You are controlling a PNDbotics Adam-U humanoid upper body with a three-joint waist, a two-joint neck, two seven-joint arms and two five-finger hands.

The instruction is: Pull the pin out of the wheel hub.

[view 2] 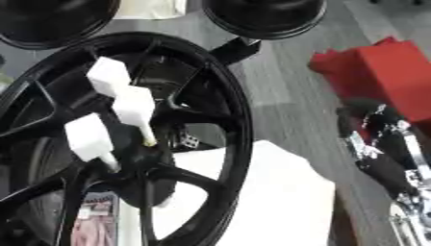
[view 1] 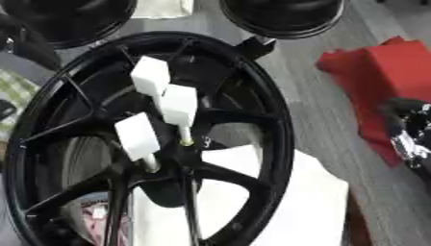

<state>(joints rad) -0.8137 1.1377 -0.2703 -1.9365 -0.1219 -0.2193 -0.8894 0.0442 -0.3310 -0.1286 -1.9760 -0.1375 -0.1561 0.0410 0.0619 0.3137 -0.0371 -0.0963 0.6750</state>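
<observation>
A black spoked wheel [view 1: 282,120] fills the left and middle of both views, tilted toward me. From its hub [view 1: 178,161] stand three pins with white block heads: an upper one [view 1: 150,76], a middle one [view 1: 178,104] on a pale yellowish stem, and a lower one [view 1: 137,136]. My right hand [view 2: 376,144], black with silver parts, hangs at the right edge, well clear of the wheel and touching no pin. My left hand does not show.
A red cloth or box [view 1: 383,72] lies at the right, just behind my right hand. White sheeting [view 1: 290,202] lies under the wheel's lower right. Two more black wheels [view 1: 282,17] [view 1: 71,19] sit along the far edge.
</observation>
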